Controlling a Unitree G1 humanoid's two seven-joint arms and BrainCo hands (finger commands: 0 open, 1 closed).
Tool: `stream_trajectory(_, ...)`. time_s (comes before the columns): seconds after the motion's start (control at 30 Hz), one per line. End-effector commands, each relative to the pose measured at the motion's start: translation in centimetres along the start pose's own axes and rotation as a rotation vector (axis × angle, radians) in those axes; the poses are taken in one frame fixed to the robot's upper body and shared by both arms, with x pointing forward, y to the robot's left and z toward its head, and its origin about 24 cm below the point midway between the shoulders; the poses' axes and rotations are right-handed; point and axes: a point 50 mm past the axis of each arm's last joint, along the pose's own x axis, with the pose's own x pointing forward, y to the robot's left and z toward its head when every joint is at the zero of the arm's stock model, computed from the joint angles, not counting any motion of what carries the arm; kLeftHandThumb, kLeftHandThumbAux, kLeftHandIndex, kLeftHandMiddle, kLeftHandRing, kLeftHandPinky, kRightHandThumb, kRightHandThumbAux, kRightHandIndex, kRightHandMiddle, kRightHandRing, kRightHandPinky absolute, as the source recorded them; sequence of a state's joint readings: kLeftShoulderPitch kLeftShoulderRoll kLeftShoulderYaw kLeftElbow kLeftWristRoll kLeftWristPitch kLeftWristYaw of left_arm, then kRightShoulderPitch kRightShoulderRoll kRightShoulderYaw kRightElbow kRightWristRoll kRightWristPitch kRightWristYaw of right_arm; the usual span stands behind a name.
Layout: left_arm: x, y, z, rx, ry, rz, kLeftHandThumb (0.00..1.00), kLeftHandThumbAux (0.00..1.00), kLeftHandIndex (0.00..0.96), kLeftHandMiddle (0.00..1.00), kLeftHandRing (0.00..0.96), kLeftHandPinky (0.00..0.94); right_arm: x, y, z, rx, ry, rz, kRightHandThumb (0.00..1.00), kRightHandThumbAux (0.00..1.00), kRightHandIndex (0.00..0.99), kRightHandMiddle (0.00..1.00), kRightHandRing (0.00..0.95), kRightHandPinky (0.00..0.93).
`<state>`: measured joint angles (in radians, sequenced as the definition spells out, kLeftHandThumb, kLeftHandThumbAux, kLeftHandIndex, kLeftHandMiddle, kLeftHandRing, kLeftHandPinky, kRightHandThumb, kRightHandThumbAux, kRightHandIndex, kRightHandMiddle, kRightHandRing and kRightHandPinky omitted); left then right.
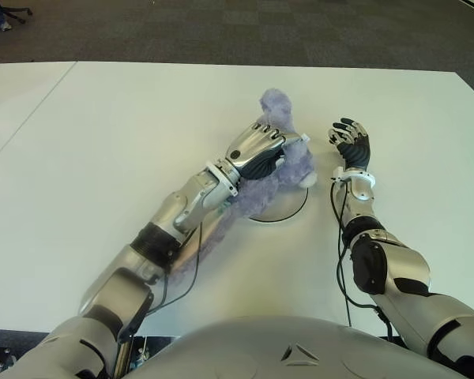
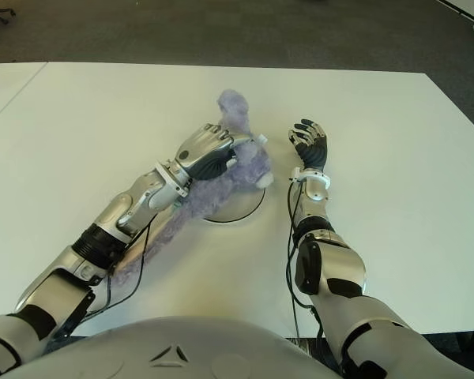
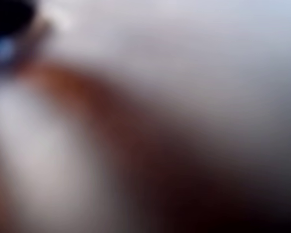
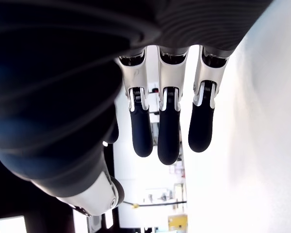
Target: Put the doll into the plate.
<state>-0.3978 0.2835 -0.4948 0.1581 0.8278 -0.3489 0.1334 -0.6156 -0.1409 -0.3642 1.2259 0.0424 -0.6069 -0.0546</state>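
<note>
A fluffy purple doll [image 1: 278, 106] lies over a white plate [image 1: 288, 215] with a dark rim, near the middle of the white table [image 1: 103, 134]. My left hand [image 1: 257, 150] is on top of the doll with its fingers curled around the body. Part of the doll's fur trails back under my left forearm. The left wrist view is filled by something very close and shows no detail. My right hand [image 1: 351, 142] shows to the right of the doll, apart from it, its fingers [image 4: 168, 131] half curled and holding nothing.
The table's far edge meets dark carpet [image 1: 245, 31]. A seam in the tabletop [image 1: 31, 118] runs at the far left. Black cables [image 1: 337, 237] hang along my right forearm.
</note>
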Motion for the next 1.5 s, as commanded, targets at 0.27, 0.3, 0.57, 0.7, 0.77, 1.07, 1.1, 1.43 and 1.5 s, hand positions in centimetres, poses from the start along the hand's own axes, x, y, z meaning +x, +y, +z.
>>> stream_trajectory(0.27, -2.0, -2.9, -1.0, 0.03, 0.027, -0.104, 0.368, 0.485, 0.219, 0.637, 0.714, 0.769, -7.5, -0.8, -9.4, -0.004, 0.441, -0.046, 0.467, 0.865, 0.27, 0.336, 0.37, 0.381)
stream_trajectory(0.3, -2.0, -2.8, -1.0, 0.033, 0.026, -0.103, 0.347, 0.471, 0.171, 0.585, 0.682, 0.744, -7.5, -0.8, -9.4, -0.007, 0.442, -0.046, 0.467, 0.866, 0.271, 0.336, 0.368, 0.378)
stream_trajectory(0.57, -2.5, -2.8, -1.1, 0.003, 0.051, -0.045, 0.263, 0.431, 0.002, 0.372, 0.486, 0.511, -7.4, -0.7, -9.3, -0.004, 0.439, -0.047, 0.461, 0.87, 0.266, 0.334, 0.365, 0.377)
stream_trajectory(0.7, -2.6, -2.7, -1.1, -0.007, 0.046, -0.005, 0.231, 0.415, 0.0, 0.272, 0.292, 0.201, -7.5, -0.7, -9.3, -0.003, 0.439, -0.041, 0.441, 0.869, 0.259, 0.329, 0.359, 0.367)
stream_trajectory(0.77, -2.7, -2.7, -1.1, -0.007, 0.033, 0.014, 0.208, 0.411, 0.0, 0.246, 0.249, 0.094, -7.5, -0.7, -9.3, -0.011, 0.438, -0.039, 0.432, 0.867, 0.256, 0.326, 0.355, 0.361)
stream_trajectory(1.07, -2.8, -2.3, -1.1, -0.004, -0.037, 0.071, 0.111, 0.332, 0.0, 0.074, 0.036, 0.0, -7.5, -0.8, -9.4, -0.027, 0.435, -0.036, 0.372, 0.858, 0.253, 0.321, 0.362, 0.39)
stream_trajectory(1.1, -2.8, -2.3, -1.2, -0.004, -0.04, 0.074, 0.109, 0.328, 0.0, 0.067, 0.028, 0.0, -7.6, -0.7, -9.4, -0.028, 0.435, -0.035, 0.372, 0.857, 0.253, 0.321, 0.363, 0.389)
stream_trajectory(1.43, -3.0, -2.2, -1.2, -0.004, -0.065, 0.107, 0.138, 0.279, 0.0, 0.0, 0.0, 0.0, -7.6, -0.7, -9.4, -0.006, 0.441, -0.039, 0.401, 0.855, 0.262, 0.327, 0.365, 0.384)
stream_trajectory(1.5, -3.0, -2.2, -1.3, -0.002, -0.07, 0.11, 0.147, 0.273, 0.0, 0.0, 0.0, 0.0, -7.6, -0.7, -9.4, 0.0, 0.442, -0.04, 0.404, 0.855, 0.261, 0.331, 0.369, 0.393)
